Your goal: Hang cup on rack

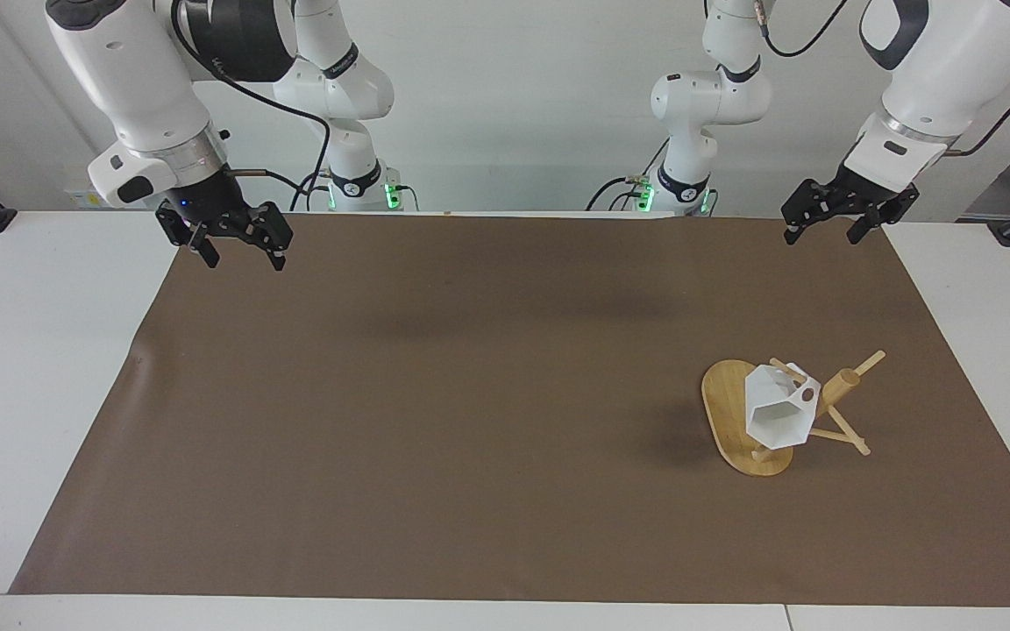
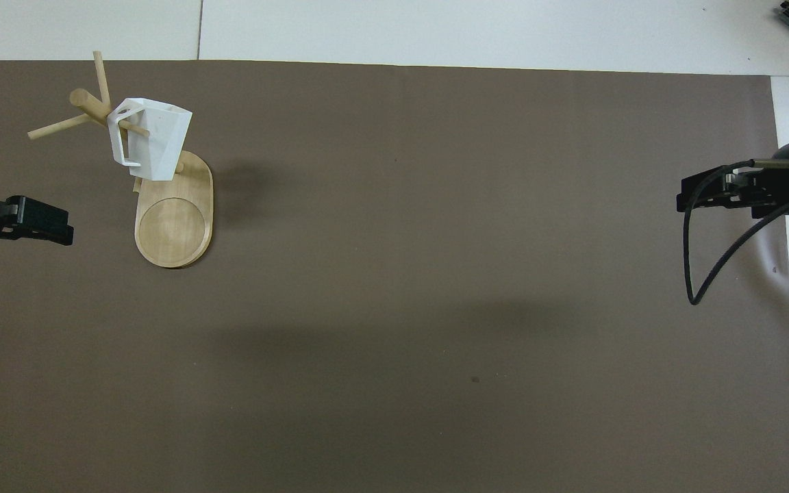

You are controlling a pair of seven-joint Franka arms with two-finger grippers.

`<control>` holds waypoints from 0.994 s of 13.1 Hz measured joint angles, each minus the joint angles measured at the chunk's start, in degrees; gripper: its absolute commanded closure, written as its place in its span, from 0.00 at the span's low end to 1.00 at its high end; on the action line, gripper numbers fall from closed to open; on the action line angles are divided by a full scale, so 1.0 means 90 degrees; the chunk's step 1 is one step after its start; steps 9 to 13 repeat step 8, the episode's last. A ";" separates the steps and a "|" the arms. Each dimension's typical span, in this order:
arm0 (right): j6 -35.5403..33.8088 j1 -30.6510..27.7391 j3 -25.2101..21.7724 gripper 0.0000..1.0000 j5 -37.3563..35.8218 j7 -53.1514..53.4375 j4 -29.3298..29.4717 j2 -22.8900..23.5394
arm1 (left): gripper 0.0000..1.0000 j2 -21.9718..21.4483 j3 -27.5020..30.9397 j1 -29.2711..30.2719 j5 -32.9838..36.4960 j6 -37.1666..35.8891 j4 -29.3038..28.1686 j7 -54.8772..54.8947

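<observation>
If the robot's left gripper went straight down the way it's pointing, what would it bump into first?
Probably the rack's base. The left gripper points down, open and empty, near the mat's edge; the rack's base sits about beneath it.

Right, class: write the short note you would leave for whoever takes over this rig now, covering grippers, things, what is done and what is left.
Left gripper: open, empty, raised over the mat's corner at its own end.
Right gripper: open, empty, raised over the mat's edge at its end.
Cup: hanging by its handle on a peg of the rack, toward the left arm's end of the table.
Done: cup is hung, nothing holds it.
Left: nothing visible; both arms wait.
</observation>
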 measured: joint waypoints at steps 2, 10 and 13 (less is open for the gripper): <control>-0.0055 0.0000 0.0016 0.00 0.0000 0.0001 0.0000 -0.0002 | 0.00 0.0000 0.0000 0.0000 0.0000 0.0041 0.0001 0.0002; -0.0079 0.0000 0.0017 0.00 0.0000 0.0001 0.0000 -0.0007 | 0.00 -0.0025 0.0017 0.0015 0.0001 0.0039 0.0001 0.0003; -0.0079 0.0000 0.0017 0.00 0.0000 0.0001 0.0000 -0.0007 | 0.00 -0.0025 0.0017 0.0015 0.0001 0.0039 0.0001 0.0003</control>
